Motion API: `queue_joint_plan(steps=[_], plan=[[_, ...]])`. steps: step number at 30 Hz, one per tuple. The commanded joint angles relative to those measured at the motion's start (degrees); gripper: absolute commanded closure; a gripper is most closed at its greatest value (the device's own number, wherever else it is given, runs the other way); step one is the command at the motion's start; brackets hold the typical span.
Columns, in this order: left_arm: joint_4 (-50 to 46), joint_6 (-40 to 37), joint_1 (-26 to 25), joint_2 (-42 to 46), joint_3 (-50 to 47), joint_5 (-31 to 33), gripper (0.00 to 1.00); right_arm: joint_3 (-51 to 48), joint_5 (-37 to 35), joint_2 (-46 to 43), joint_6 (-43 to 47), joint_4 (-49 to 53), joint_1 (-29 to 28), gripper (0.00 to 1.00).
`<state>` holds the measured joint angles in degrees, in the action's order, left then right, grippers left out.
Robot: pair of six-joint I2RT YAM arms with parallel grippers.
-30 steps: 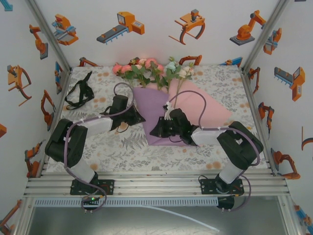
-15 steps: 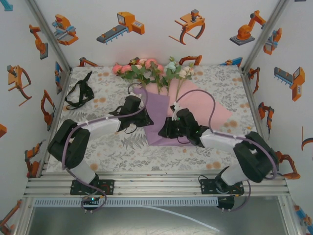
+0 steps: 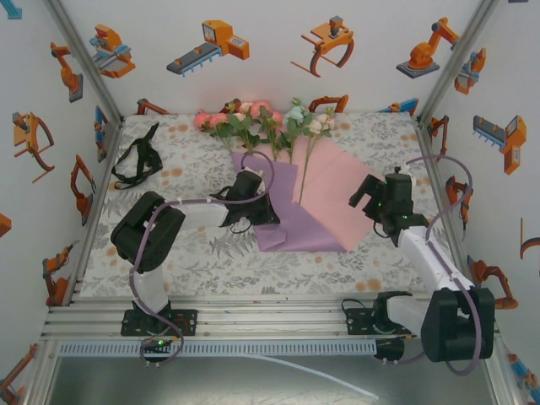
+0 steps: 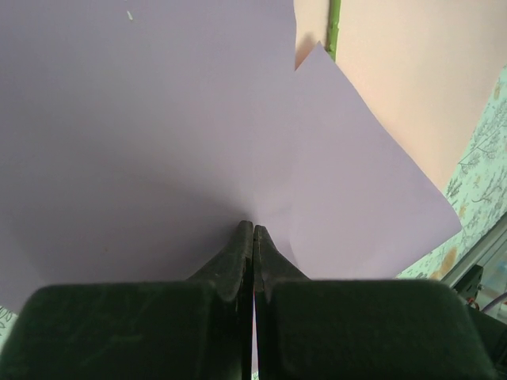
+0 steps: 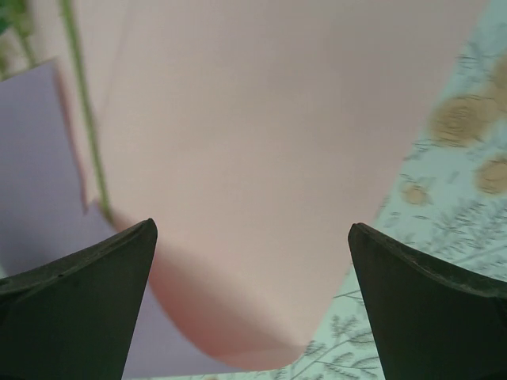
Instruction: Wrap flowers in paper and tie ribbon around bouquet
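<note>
The flowers (image 3: 263, 118) lie at the back centre, their thin green stalks (image 3: 305, 164) running down onto the paper. The paper shows a lilac flap (image 3: 285, 221) folded over a pale pink face (image 3: 337, 192). My left gripper (image 3: 268, 211) is shut on the lilac flap's edge; the lilac paper (image 4: 158, 119) spreads out from its closed fingertips (image 4: 253, 227). My right gripper (image 3: 371, 192) hangs open over the pink paper (image 5: 261, 119) near its right edge, with nothing between its fingers (image 5: 252, 226). A stalk (image 5: 79, 111) shows at the left of the right wrist view. The black ribbon (image 3: 137, 158) lies looped at the far left.
A floral cloth (image 3: 211, 257) covers the table. Slanted metal posts (image 3: 84, 59) and sticker-covered walls close in the sides and back. An aluminium rail (image 3: 270, 316) runs along the near edge by the arm bases.
The right gripper opened, let go of the paper and pulled back to the right. The left gripper moved right, but the lilac flap lies nearly where it was.
</note>
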<state>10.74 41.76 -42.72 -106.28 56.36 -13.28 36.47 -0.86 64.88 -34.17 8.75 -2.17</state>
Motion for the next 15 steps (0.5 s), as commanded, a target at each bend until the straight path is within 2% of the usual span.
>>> queue_joint_plan(steps=[1,5,9,15], plan=[[1.43,0.78,-0.29,-0.68,-0.99,-0.88,0.95,1.80,-1.78,4.53,0.86,1.71,4.28,0.03],[2.76,0.80,-0.28,-0.82,-1.73,-1.40,0.95,6.69,-1.85,13.49,1.14,1.64,7.30,0.03],[4.09,0.91,-0.27,-0.64,-2.22,-1.43,0.95,8.79,-2.11,19.76,1.97,1.34,7.89,0.03],[5.42,1.07,-0.27,-0.45,-2.51,-1.67,0.95,8.67,4.91,23.77,0.56,-0.18,8.59,0.06]])
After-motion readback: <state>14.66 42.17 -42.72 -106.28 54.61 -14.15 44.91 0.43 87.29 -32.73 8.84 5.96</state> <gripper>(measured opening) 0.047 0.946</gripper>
